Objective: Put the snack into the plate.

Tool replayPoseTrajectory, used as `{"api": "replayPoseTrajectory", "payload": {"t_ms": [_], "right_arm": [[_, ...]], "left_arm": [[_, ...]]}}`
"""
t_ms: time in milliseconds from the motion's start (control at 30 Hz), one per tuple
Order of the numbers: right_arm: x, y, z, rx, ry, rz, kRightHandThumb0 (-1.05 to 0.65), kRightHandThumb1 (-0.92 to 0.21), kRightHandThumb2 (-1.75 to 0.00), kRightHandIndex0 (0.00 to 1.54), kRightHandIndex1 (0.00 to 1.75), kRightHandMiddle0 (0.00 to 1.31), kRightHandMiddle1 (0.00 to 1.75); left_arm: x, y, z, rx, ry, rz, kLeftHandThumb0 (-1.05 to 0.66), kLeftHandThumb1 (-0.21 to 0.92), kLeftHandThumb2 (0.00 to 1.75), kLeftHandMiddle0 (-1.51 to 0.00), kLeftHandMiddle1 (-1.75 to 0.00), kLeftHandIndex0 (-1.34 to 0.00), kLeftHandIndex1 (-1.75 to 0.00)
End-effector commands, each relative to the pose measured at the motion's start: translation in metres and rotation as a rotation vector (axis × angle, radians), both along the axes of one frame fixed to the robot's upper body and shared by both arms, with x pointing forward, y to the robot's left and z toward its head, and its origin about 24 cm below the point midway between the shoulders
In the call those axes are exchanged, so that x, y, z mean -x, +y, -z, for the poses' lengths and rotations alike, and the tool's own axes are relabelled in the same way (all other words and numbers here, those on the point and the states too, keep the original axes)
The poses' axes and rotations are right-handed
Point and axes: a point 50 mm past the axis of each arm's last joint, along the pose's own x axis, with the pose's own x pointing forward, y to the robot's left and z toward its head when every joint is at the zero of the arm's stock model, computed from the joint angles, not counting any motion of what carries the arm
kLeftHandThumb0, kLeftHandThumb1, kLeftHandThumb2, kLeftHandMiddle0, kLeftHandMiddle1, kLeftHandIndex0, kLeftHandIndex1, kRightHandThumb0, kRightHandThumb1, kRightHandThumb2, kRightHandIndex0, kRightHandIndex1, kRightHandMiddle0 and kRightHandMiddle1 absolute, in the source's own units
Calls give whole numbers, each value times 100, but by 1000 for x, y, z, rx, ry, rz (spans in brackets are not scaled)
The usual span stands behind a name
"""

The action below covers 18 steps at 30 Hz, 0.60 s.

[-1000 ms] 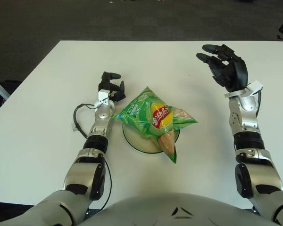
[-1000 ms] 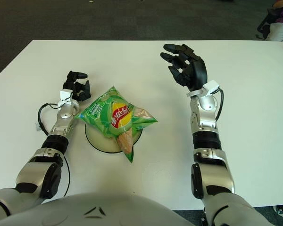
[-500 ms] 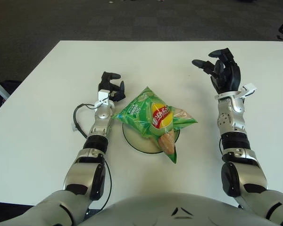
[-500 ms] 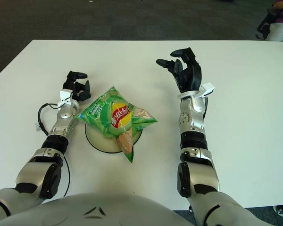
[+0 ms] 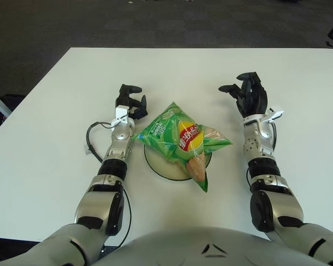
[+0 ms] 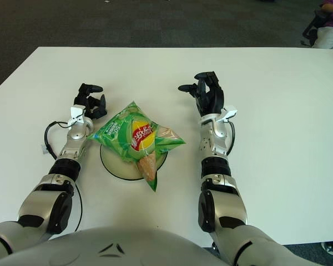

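Smooth white table [image 5: 55,138] fills the middle of the frame. Black jointed fingers [image 5: 134,103] of the left hand [image 5: 130,102] curl loosely, holding nothing; the right hand [image 5: 248,97], right of centre, is partly curled and empty. Between them, a crinkly glossy green snack [image 5: 180,141] bag lies on the round plate [image 5: 155,166].

plate [image 5: 158,165] mostly hidden under snack bag [image 5: 180,138], bag print unreadable

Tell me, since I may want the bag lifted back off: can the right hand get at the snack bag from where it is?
Probably yes. The right hand, fingers partly curled and holding nothing, is to the right of the snack bag lying on the plate, and only bare table shows between them.
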Motion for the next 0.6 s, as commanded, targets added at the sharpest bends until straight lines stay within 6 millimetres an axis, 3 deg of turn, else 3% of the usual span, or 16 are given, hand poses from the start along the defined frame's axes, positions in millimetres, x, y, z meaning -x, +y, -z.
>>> {"api": "replayPoseTrajectory", "payload": {"t_ms": [0,567], "right_arm": [[-2,-1,8,0,42,19,-35,-92,-40,85,108,33,162],[0,-3,5,49,47,78,-35,-92,-40,81,127,32,162]], "left_arm": [[2,3,0,-16,-6,-10,-1,47,108,-53,-171,-40,-157],[4,1,-4,-15,-31,3,-1,47,108,-53,-171,-40,-158]]}}
